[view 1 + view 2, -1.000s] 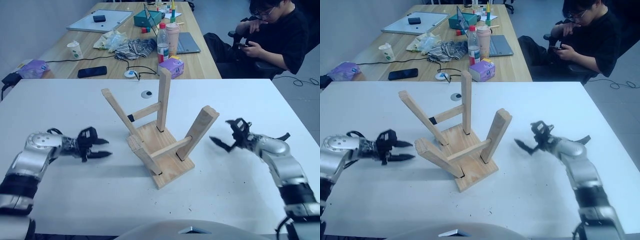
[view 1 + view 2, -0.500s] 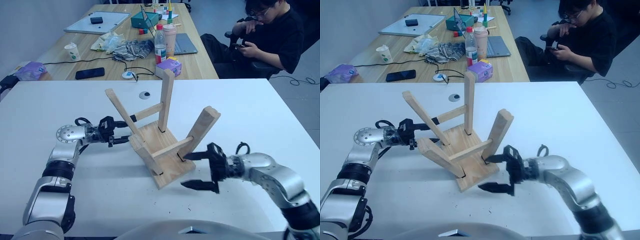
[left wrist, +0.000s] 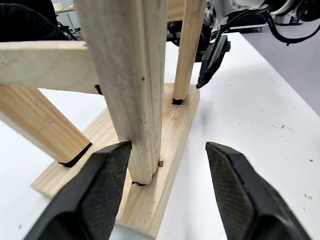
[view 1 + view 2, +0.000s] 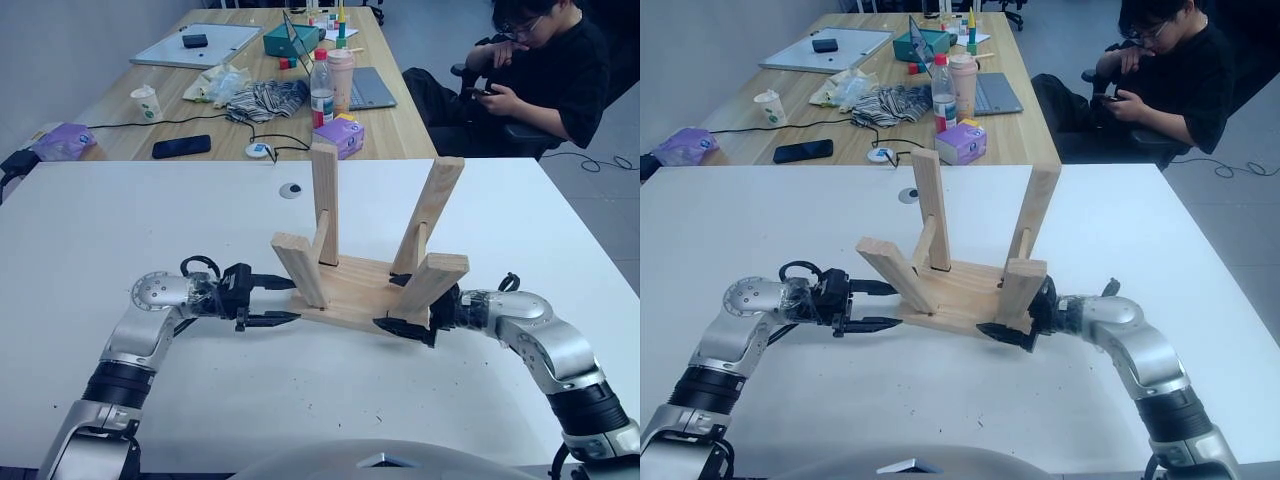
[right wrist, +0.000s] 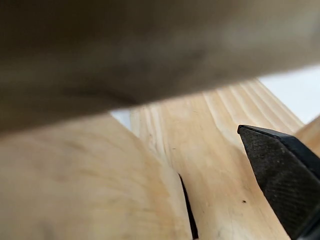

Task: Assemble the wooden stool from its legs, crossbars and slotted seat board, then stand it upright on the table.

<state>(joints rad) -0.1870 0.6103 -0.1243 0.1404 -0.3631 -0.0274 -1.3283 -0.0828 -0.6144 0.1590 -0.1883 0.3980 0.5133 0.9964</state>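
The stool (image 4: 365, 290) is made of pale wood. It is upside down near the middle of the white table (image 4: 150, 220). Its seat board (image 4: 350, 302) lies flat and its four legs (image 4: 325, 200) point up. The two far legs look tall. The two near ones look short and thick. A crossbar (image 3: 45, 65) joins two legs.

The left gripper (image 4: 292, 300) is at the left end of the stool, low by the seat board. It is open, with one finger (image 3: 105, 195) right beside a leg. The right gripper (image 4: 392, 305) is at the right end of the stool. It is open too, its fingers spread by the near right leg.

Half a second ago the stool sat with a corner toward the robot. Now its long side faces the robot. The left gripper was higher, by a far leg. The right gripper was already at the stool's near right side.
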